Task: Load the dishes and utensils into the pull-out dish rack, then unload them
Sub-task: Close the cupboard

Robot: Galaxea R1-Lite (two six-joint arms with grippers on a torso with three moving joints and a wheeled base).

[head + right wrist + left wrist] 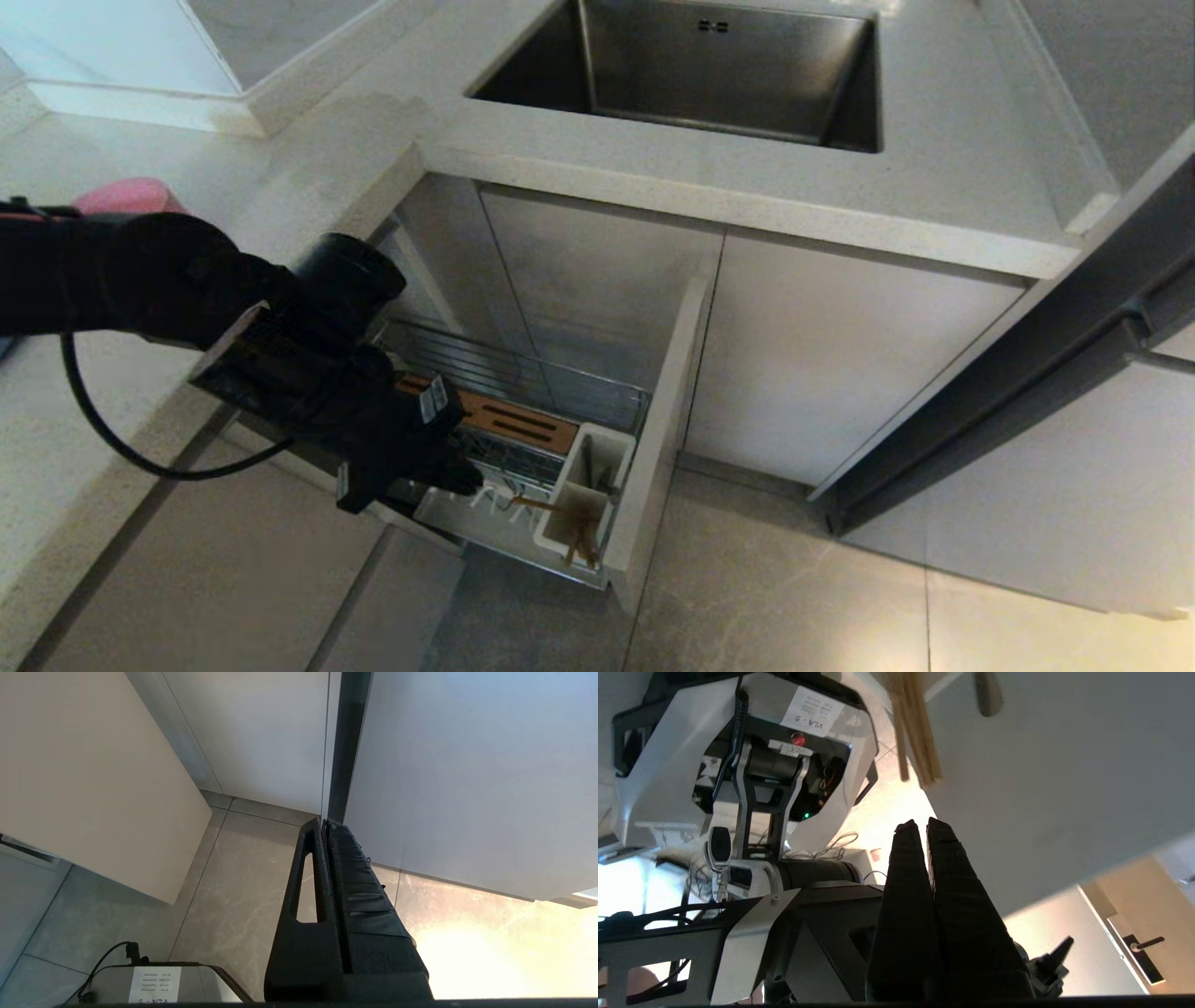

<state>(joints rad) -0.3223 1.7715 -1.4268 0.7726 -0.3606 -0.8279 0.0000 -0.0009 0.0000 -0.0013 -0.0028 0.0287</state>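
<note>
The pull-out dish rack (pixel 523 375) stands drawn out below the counter, left of the sink, with its wooden strip (pixel 515 422) and beige front panel (pixel 667 420). The light-wood chopsticks (pixel 571 527) stand tilted in the white utensil cup by the panel; a slim grey spoon handle (pixel 588 462) stands in the cup behind. The pink bowl (pixel 131 196) sits on the counter behind my left arm. My left gripper (pixel 470 483) hangs low over the rack's white prongs, shut and holding nothing. In its wrist view the chopsticks (pixel 915 732) and spoon (pixel 987 695) lie beyond the shut left gripper (pixel 923 823).
The steel sink (pixel 840 103) is set in the counter at the back. My right gripper (pixel 323 822) is parked, shut, pointing at the tiled floor (pixel 224 905) beside cabinet doors. My own base shows in the left wrist view.
</note>
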